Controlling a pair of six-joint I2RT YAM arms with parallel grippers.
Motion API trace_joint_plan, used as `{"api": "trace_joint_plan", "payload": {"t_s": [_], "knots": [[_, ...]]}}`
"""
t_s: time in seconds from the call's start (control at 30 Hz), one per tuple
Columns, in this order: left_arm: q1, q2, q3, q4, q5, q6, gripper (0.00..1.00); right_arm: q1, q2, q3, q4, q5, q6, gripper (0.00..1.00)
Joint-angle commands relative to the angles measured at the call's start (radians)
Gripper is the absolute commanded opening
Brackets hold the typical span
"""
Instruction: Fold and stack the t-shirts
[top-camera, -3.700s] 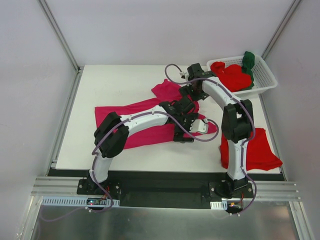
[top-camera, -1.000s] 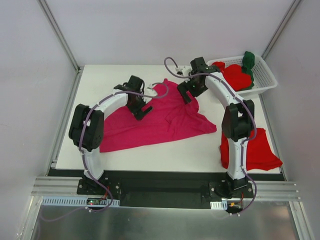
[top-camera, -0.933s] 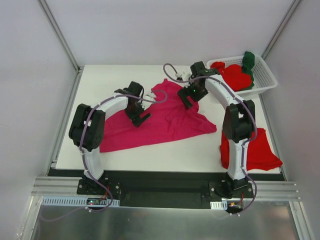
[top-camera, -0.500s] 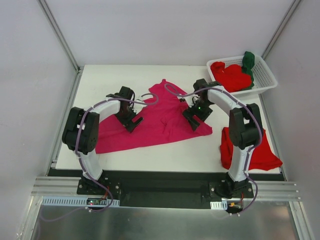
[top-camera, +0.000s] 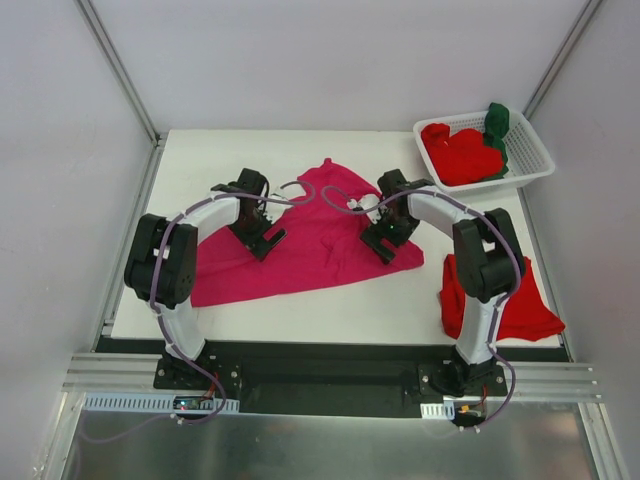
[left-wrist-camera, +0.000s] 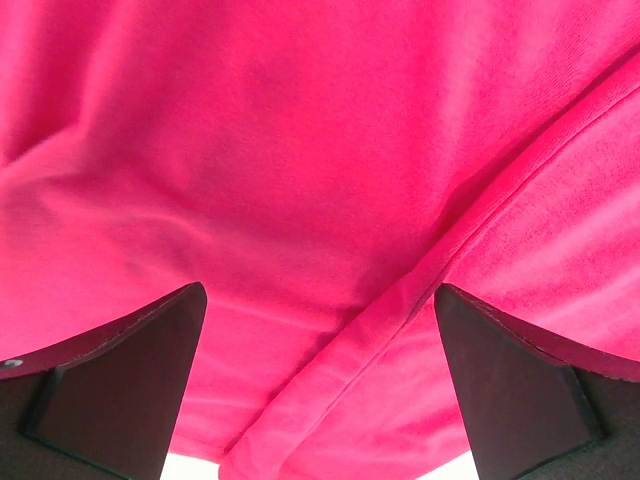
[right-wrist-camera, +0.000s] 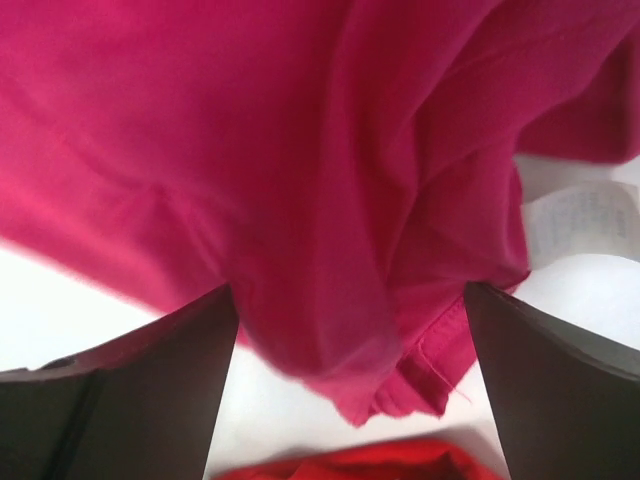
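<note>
Nearest the arm bases, at about 4 o'clock on the bench (top-camera: 200, 160), one red t-shirt (top-camera: 515, 305) is lying flat. The right arm (top-camera: 482, 265) is crossing its left edge and hiding part of it, so whether it is a single layer or several cannot be told.

In the middle of the bench one magenta t-shirt (top-camera: 310, 245) is lying spread and creased, its broad end reaching toward 8 o'clock and a narrow tip pointing to 12. Two grippers are hanging low over it. The left gripper (top-camera: 264, 238) is over its 10 o'clock part and the right gripper (top-camera: 384, 242) is over its 3 o'clock edge, each hiding the cloth beneath it from the top camera.

From the left wrist, magenta cloth is filling the frame with a raised fold running diagonally. The dark fingers (left-wrist-camera: 120, 385) are standing wide apart, pinching nothing.

From the right wrist the fingers (right-wrist-camera: 560, 400) are likewise standing wide, over the shirt's rumpled, blurred edge. A white label (right-wrist-camera: 580, 225) is showing at 2 o'clock.

Farthest, at 1 o'clock, one white basket (top-camera: 530, 165) is holding a heap of red t-shirts (top-camera: 460, 155) too bunched to count. One dark green t-shirt (top-camera: 497, 122) is draping over its far rim.
</note>
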Motion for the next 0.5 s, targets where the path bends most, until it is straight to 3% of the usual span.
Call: {"api": "trace_joint_plan", "payload": {"t_s": [0.0, 0.27, 0.47], "knots": [[0.012, -0.052, 0.056, -0.048, 0.021, -0.015, 0.99, 0.032, -0.017, -0.023, 0.207, 0.222, -0.034, 0.96], [0.01, -0.053, 0.061, -0.058, 0.057, -0.04, 0.99, 0.053, -0.086, -0.152, 0.21, 0.316, -0.058, 0.96], [0.006, -0.071, 0.03, -0.068, 0.061, -0.041, 0.99, 0.07, -0.1, -0.125, 0.131, 0.307, -0.015, 0.96]]}}
